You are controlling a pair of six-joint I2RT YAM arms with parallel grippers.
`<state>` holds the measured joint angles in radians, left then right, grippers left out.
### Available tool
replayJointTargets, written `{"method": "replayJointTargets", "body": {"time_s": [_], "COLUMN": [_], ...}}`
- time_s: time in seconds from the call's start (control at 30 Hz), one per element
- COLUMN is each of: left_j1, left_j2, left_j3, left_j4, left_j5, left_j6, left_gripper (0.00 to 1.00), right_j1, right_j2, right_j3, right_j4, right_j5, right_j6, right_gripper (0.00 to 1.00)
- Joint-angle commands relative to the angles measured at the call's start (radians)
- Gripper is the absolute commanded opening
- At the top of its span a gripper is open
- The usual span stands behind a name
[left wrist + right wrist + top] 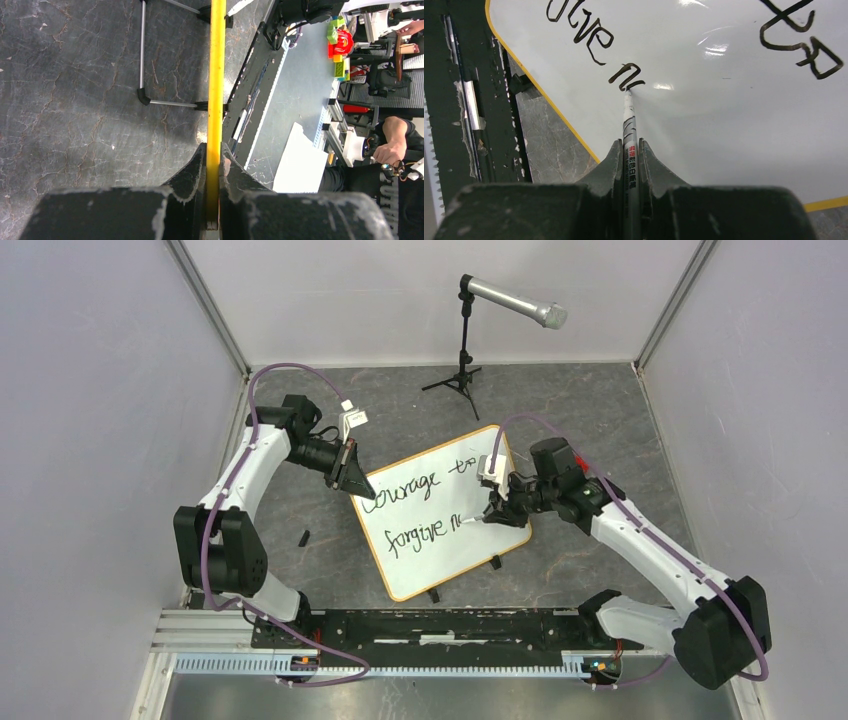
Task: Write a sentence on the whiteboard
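1. Starting at the near side, the whiteboard (455, 565) sits askew on the grey counter (590, 410), with its two black clip feet (496, 562) toward the arm bases.
2. The sentence (418, 532) is in black script on two lines. The upper reads "Courage to". The lower reads "forgive" and then a fresh "n", so I judge the writing to be partway through its second line.
3. The right gripper (629, 145) is clenched on a slim white marker (628, 115). The marker's tip touches the board at the tail of that "n".
4. Doing this step well probably means light, even pressure, so the thin stroke neither skips nor drags on the glossy surface. New letters should match the size and slant of "forgive". The bare white ahead looks ample, but the rim lies not far below the line.
5. Farther back, the left gripper (214, 147) is clamped on the board's yellow-orange rim (216, 75) at its far-left edge. That hold should be firm, since any slide of the board would likely bend the stroke.
6. At the back stands a microphone (515, 302) on a small tripod, well apart from the work.
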<state>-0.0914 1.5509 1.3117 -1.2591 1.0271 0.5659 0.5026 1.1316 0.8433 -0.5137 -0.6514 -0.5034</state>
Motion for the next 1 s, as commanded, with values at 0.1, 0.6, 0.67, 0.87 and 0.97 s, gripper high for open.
{"method": "replayJointTargets", "body": {"time_s": [0.1, 0.6, 0.67, 0.87, 0.97], "left_j1": [0.007, 0.006, 0.007, 0.007, 0.007], "left_j2": [-0.012, -0.009, -0.007, 0.002, 0.003], "left_j3": [0.031, 0.032, 0.034, 0.038, 0.038], "left_j4": [0.007, 0.007, 0.007, 0.007, 0.007], "left_j5": [-0.080, -0.076, -0.076, -0.073, -0.075], "left_j6": [0.007, 0.007, 0.008, 0.007, 0.009], "left_gripper": [0.02, 0.02, 0.02, 0.03, 0.02], "right_j1": [-0.003, -0.026, -0.026, -0.023, -0.014], "right_j2": [-0.020, -0.001, 0.007, 0.024, 0.024], "right_j3": [-0.026, 0.072, 0.079, 0.070, 0.062], "right_j4": [0.010, -0.005, -0.005, 0.001, 0.013], "right_j5": [0.044, 0.063, 0.053, 0.020, 0.015], "right_j6": [-0.038, -0.044, -0.036, -0.026, -0.016], "right_gripper": [0.00, 0.00, 0.00, 0.00, 0.00]}}
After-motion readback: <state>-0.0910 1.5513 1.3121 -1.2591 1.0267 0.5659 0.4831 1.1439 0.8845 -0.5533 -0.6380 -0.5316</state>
